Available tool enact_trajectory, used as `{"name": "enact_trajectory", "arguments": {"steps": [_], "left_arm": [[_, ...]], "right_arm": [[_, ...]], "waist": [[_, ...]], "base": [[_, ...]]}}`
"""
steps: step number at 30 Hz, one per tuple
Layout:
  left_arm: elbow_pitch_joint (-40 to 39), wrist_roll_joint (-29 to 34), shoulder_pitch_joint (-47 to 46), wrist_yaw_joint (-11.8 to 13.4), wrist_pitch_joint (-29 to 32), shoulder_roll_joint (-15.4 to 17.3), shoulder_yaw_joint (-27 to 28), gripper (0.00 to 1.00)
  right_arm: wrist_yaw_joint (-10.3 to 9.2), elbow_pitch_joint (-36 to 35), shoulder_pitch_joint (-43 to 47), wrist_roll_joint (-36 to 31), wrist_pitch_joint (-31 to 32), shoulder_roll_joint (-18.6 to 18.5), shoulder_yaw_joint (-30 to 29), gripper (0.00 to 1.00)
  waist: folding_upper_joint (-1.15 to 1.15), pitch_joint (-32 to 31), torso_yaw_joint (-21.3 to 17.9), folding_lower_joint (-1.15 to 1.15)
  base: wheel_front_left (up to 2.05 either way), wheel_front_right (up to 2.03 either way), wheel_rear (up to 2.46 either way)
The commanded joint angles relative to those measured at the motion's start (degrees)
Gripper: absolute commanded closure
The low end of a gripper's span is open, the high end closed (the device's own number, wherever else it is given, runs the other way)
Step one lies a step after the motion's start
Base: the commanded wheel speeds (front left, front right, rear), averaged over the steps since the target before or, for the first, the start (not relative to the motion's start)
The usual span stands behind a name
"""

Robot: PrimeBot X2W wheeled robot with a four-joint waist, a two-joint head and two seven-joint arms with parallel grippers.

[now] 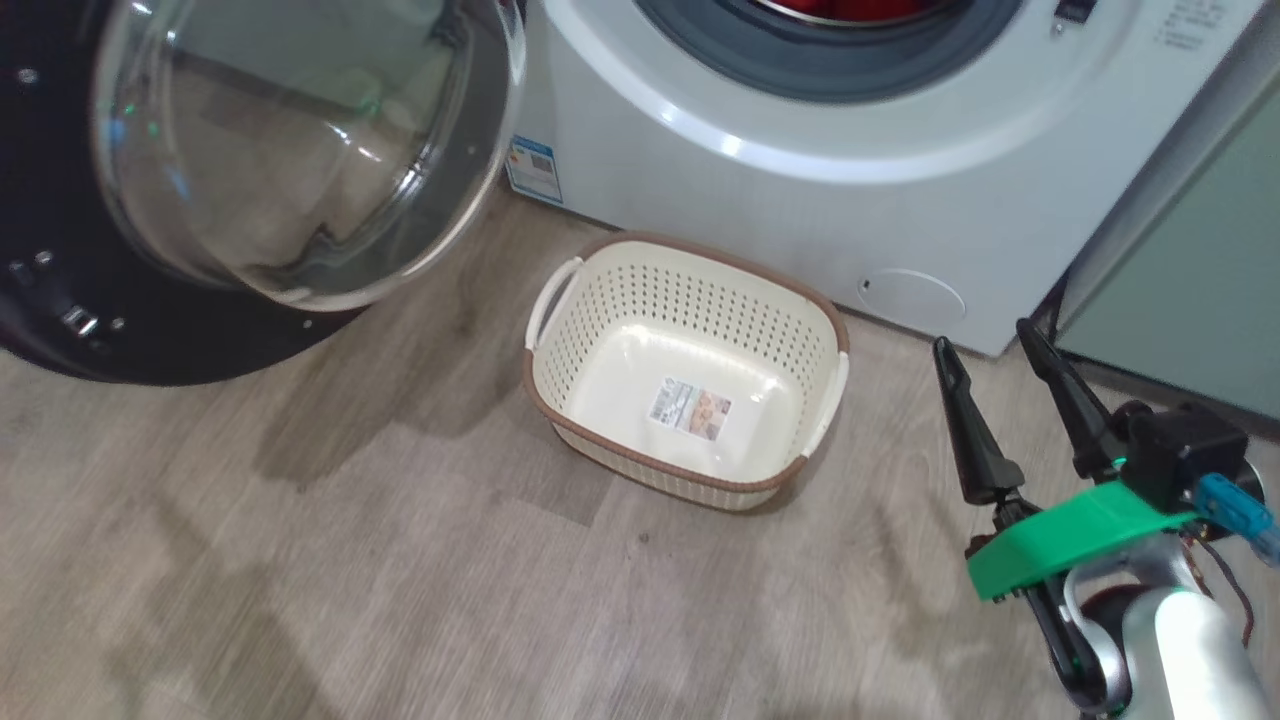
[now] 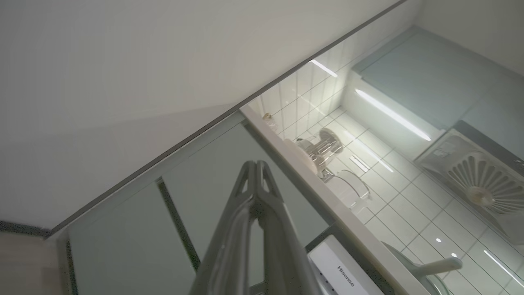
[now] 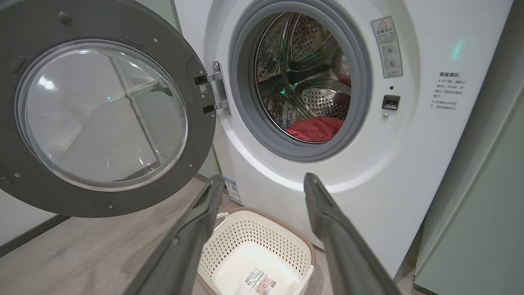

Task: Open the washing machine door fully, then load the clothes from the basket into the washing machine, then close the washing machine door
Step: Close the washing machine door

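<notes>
The washing machine stands with its door swung wide to the left. Red clothes lie inside the steel drum. In front of the machine, the cream basket rests on the floor with just its label sticker inside. My right gripper is open, hanging right of the basket with nothing between its fingers. My left gripper is shut and empty, pointing roughly level at a pale wall and pale green cabinets.
A pale green cabinet flanks the machine on the right. A small round white flap sits low on the machine's front. Wood floor stretches in front of the basket. The left wrist view shows a tiled wall and countertop items.
</notes>
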Motion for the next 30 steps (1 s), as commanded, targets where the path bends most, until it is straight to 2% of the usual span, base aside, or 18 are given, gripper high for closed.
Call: {"name": "enact_trajectory", "arguments": {"steps": [1,6,13,21,30], "left_arm": [[4.4,-1.0,-3.2,0.8,1.4,5.2,2.4,1.0],[16.1,-2.8,-6.2,1.0,3.6,8.8,3.6,1.0],[28.2,-4.5,-10.1,-1.6,7.4,11.3,2.7,1.0],[33.8,-4.9,-12.0,-4.5,16.9,11.6,-2.7,1.0],[36.3,-4.8,-12.6,-5.9,22.4,11.2,-6.0,1.0]], "right_arm": [[0.0,-2.4,-2.7,-0.8,0.4,-0.2,1.6,0.0],[0.0,-2.6,-4.0,-1.1,0.6,-0.2,1.9,0.0],[0.0,-2.4,-5.4,-1.6,0.6,-0.2,2.5,0.0],[0.0,-2.1,-6.4,-1.8,0.7,-0.2,2.8,0.0],[0.0,-1.8,-7.1,-1.6,0.5,-0.2,3.2,0.0]], "waist": [[0.0,1.6,-1.3,0.0],[0.0,3.4,-2.6,0.0],[0.0,5.5,-3.7,0.0],[0.0,6.5,-4.2,0.0],[0.0,7.0,-5.3,0.0]], "base": [[0.0,0.0,0.0],[0.0,0.0,0.0],[0.0,0.0,0.0],[0.0,0.0,0.0],[0.0,0.0,0.0]]}}
